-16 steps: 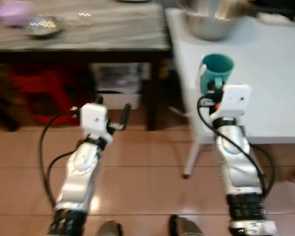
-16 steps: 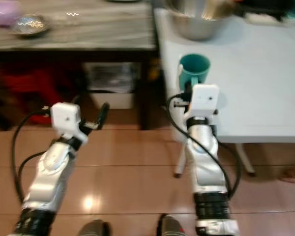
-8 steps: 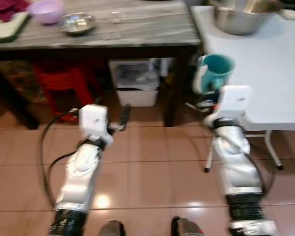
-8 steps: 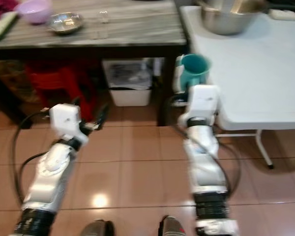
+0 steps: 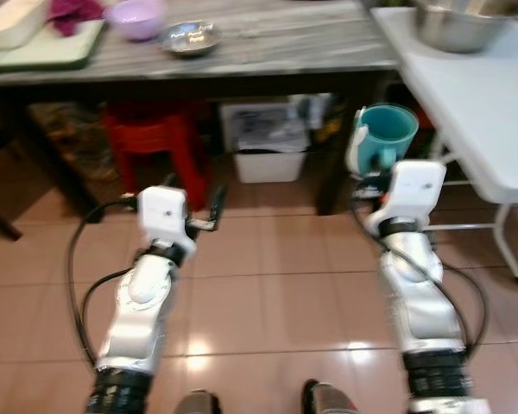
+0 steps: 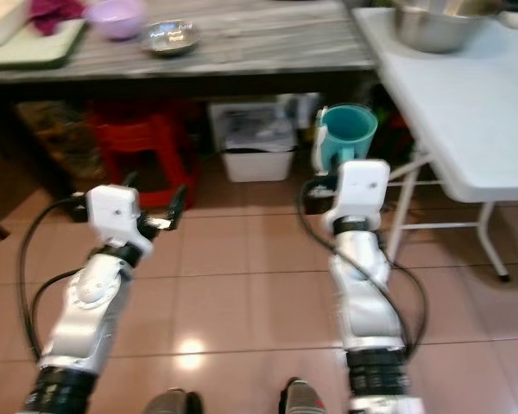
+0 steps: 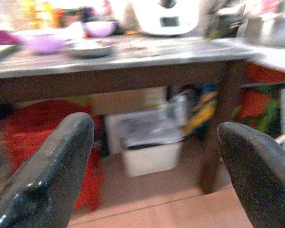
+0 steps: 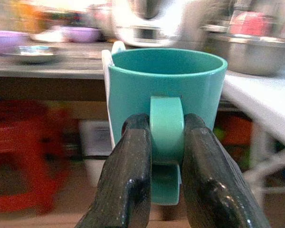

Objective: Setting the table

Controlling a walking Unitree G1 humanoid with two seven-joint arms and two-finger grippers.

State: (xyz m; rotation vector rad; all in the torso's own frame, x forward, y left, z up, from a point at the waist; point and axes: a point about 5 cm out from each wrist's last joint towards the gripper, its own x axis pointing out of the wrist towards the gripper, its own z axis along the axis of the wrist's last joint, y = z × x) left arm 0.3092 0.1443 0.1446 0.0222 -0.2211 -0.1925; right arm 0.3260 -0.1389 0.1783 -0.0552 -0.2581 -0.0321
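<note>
My right gripper (image 8: 164, 142) is shut on the handle of a teal mug (image 5: 385, 136), held upright in the air above the tiled floor, just left of the white folding table (image 5: 483, 86). The mug (image 8: 167, 88) is clamped by its handle between the two black fingers (image 8: 128, 175). My left gripper (image 5: 192, 200) is open and empty, held out over the floor before the grey wooden table (image 5: 268, 39). On that table stand a small metal bowl (image 5: 188, 37) and a purple bowl (image 5: 135, 17).
A red plastic stool (image 5: 155, 142) and a white bin (image 5: 272, 147) sit under the wooden table. A large steel bowl (image 5: 456, 21) rests on the white table. A green tray (image 5: 43, 39) with a dark red cloth lies at the far left. Tiled floor (image 5: 276, 285) spreads below.
The whole view has shifted: the tables have slid right, so the camera turned left. The mug, earlier over the white table's edge, now hangs over the floor beside it, still gripped.
</note>
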